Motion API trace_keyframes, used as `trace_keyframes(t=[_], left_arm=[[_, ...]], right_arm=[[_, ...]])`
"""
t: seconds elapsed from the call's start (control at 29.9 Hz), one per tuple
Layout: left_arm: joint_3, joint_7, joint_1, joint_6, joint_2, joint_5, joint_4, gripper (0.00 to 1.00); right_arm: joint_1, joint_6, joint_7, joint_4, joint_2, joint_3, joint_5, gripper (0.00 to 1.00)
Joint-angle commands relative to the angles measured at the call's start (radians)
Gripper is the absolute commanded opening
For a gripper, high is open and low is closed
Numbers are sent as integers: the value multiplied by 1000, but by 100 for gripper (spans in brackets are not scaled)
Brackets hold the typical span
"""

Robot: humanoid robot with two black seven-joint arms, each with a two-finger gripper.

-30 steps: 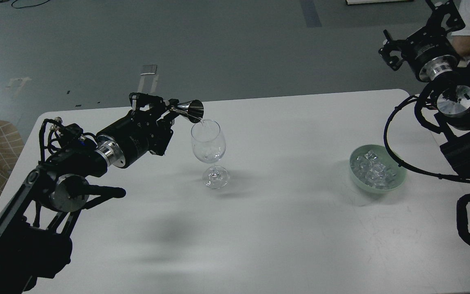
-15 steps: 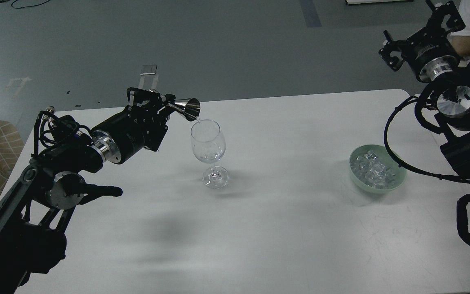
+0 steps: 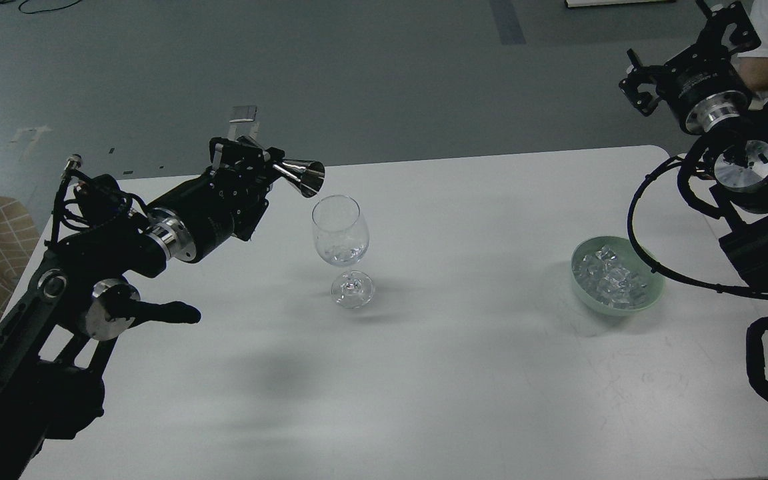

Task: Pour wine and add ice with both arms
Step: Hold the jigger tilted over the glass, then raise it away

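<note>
— What does the head view show on the left side?

— The left arm [image 3: 91,267] reaches in from the left edge over the white counter [image 3: 464,373]. Its left claw [image 3: 261,163] is pinching the narrow waist of a shiny metal jigger [image 3: 301,178], which lies almost on its side with its wide mouth facing right. The mouth sits just left of and slightly above the rim of the wine glass [image 3: 341,247], not touching it.

— And the glass itself?

— It stands upright on its foot, roughly mid-left on the counter. A small amount of the wine [image 3: 342,255] seems to lie in the bottom of the bowl, though the liquid is so clear that it is hard to be sure how much there is.

— Where is the ice?

— The ice [image 3: 611,277] is heaped as clear cubes in a pale green bowl [image 3: 651,293] toward the right side of the counter, well apart from the glass.

— What about the other arm?

— The right arm [image 3: 751,173] rises at the right edge, with black cables looping beside the bowl. Its right claw [image 3: 641,90] hangs high over the far right corner, above the floor beyond the counter. It is seen small and dark, but its fingers are spread wide open.
</note>
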Motion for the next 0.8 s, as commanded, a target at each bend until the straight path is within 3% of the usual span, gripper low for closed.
trace_keyframes(t=[0.0, 0.4, 0.77], left_arm=[[-1, 0, -16, -50, 0, 49, 0, 15], [-1, 0, -42, -57, 2, 102, -17, 15], [-1, 0, -59, -116, 41, 147, -41, 15]], right_arm=[[1, 1, 1, 0, 0, 1, 1, 100], [4, 2, -3, 2, 0, 1, 1, 100], [6, -1, -3, 2, 0, 1, 1, 100]])
